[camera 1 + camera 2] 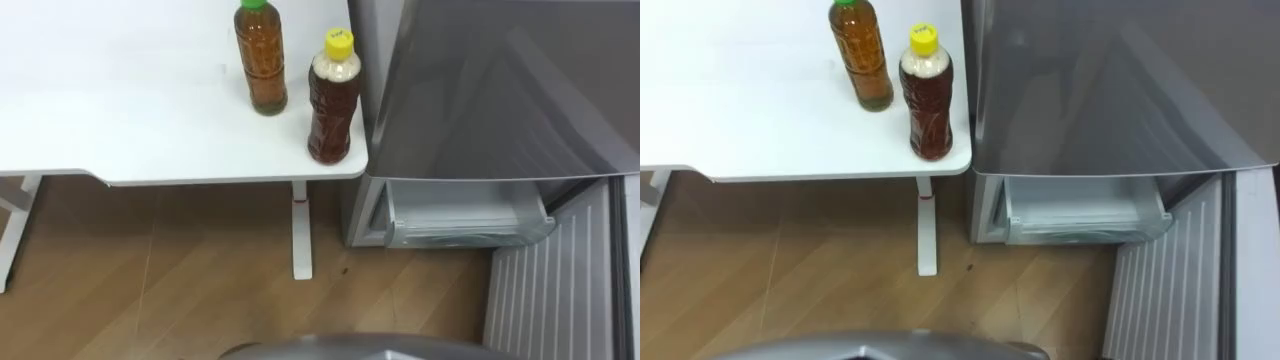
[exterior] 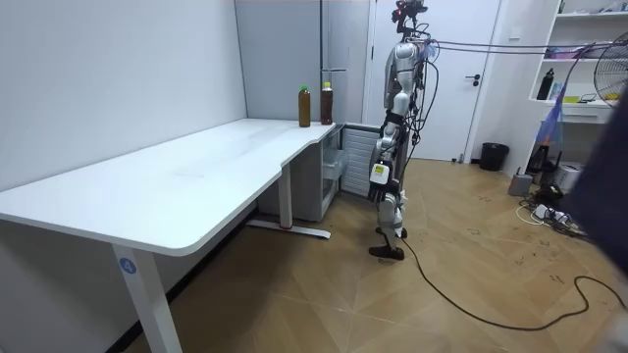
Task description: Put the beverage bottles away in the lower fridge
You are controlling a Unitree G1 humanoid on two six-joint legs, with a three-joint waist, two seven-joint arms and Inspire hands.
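Observation:
Two tea bottles stand upright on the corner of the white table (image 1: 120, 110), right beside the grey fridge (image 1: 480, 90). The green-capped bottle (image 1: 261, 60) is further back; the yellow-capped bottle (image 1: 333, 100) stands nearer the table's edge and the fridge. The lower fridge compartment is open, showing a pale drawer (image 1: 465, 215), and its door (image 1: 560, 290) is swung out at the lower right. In the room view I stand upright in front of the fridge (image 2: 343, 59) at the table's far end, with the bottles (image 2: 315, 105) close by. My left hand (image 2: 385, 147) hangs at my side.
A white table leg (image 1: 300, 230) stands on the wooden floor just left of the fridge. In the room view the long table (image 2: 196, 176) runs along the wall, with a white door, shelves, a bin and a fan behind me.

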